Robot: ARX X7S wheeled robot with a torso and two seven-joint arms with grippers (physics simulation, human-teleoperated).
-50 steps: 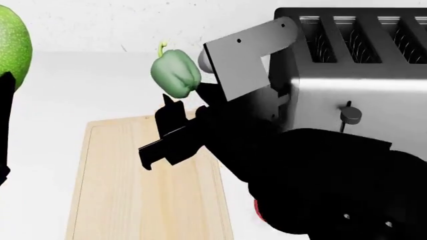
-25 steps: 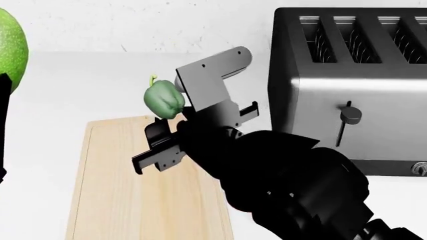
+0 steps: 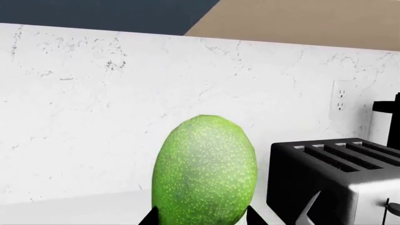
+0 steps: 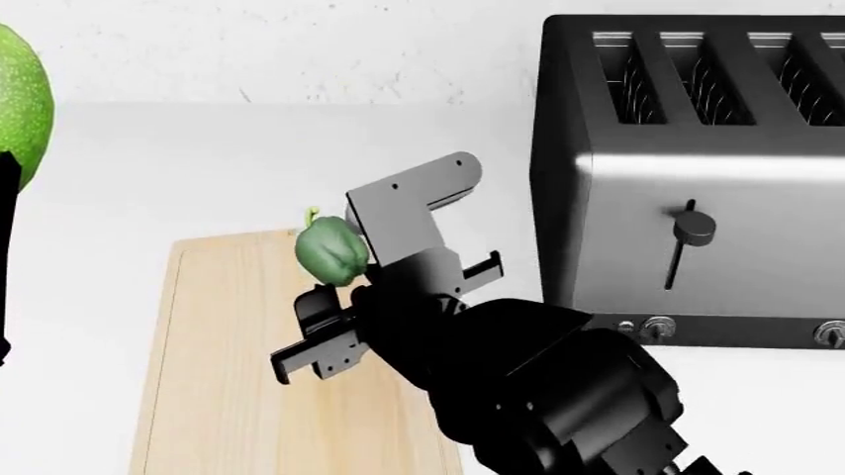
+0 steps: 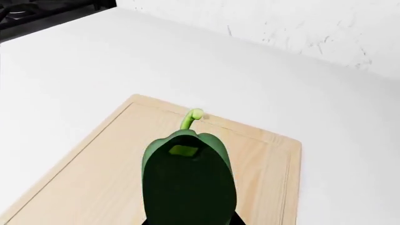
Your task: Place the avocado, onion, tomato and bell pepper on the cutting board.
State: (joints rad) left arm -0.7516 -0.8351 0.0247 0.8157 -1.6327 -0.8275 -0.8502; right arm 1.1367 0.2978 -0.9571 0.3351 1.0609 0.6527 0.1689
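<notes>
The large bright-green avocado [image 3: 204, 173] is held up in the air, my left gripper [image 3: 200, 221] shut on its lower part; in the head view the avocado [image 4: 19, 99] shows at the far left edge. The small dark-green bell pepper [image 4: 330, 247] hangs just above the far end of the wooden cutting board [image 4: 225, 376], with my right gripper [image 4: 340, 279] shut on it. From the right wrist the bell pepper [image 5: 189, 178] points its stem away, over the cutting board [image 5: 75, 183], and hides the right gripper [image 5: 190, 221] fingers. The onion and tomato are out of view.
A black and steel toaster [image 4: 700, 178] stands right of the board, close to my right arm, and the toaster [image 3: 331, 178] also shows in the left wrist view. A white marble wall with an outlet [image 3: 340, 98] runs behind the white counter [image 4: 158, 168].
My right gripper has carried the bell pepper down and slightly left, from beside the toaster to just over the board's far end. The left gripper holds the avocado still.
</notes>
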